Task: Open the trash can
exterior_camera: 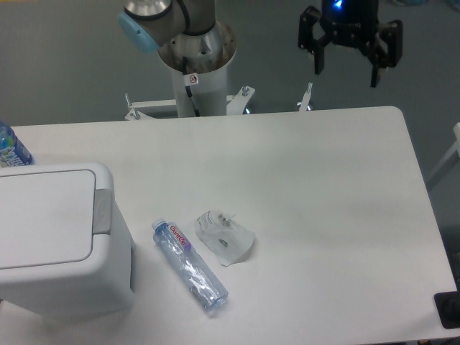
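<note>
My gripper (pixel 347 69) is up at the top of frame, past the far edge of the table (pixel 316 187), fingers spread apart, nothing between them. Blue light glowing on its body.

Trash can (pixel 54 244) sits at the near-left corner of the table, lid flat and closed, grey push tab (pixel 102 212) on the lid's right side. Its left part runs out of frame. No writing visible on it.

One clear plastic bottle (pixel 189 267) lies on its side just right of the can, blue cap pointing up-left, red script on the label, too small to read. One crumpled clear plastic wrapper (pixel 224 237) just beside the bottle, on its right; can't tell if they touch. A second bottle (pixel 11 147) with a blue label peeks in at the left edge behind the can, text unreadable.

Small red-and-white sticker on my base column (pixel 195 79), not legible.

Wide white surface between the wrapper and the table's right edge. Dark object (pixel 449 310) at the near-right corner.
</note>
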Controlling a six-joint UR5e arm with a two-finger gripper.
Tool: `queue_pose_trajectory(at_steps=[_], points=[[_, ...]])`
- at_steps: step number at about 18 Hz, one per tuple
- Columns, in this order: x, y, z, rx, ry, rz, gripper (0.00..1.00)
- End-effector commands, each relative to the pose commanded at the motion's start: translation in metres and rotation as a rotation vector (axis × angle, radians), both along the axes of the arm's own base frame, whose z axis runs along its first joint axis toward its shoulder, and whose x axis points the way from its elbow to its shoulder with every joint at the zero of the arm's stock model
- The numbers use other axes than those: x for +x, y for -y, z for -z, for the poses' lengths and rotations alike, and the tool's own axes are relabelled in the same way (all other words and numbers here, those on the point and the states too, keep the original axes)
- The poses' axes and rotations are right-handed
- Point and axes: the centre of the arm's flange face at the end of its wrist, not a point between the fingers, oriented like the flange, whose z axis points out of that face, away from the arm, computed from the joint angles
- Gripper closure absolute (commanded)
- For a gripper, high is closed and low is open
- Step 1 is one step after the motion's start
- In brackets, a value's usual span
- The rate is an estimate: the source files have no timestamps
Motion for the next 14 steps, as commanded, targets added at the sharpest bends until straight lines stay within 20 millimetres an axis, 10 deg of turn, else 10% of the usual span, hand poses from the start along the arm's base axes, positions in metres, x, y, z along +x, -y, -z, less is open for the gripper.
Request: queue_pose_trajectory(at_steps=[9, 14], points=[[-0.006, -0.007, 0.001, 0.049, -0.015, -0.116, 0.00], [-0.003, -0.058, 0.021, 0.158, -0.006, -0.320, 0.00]])
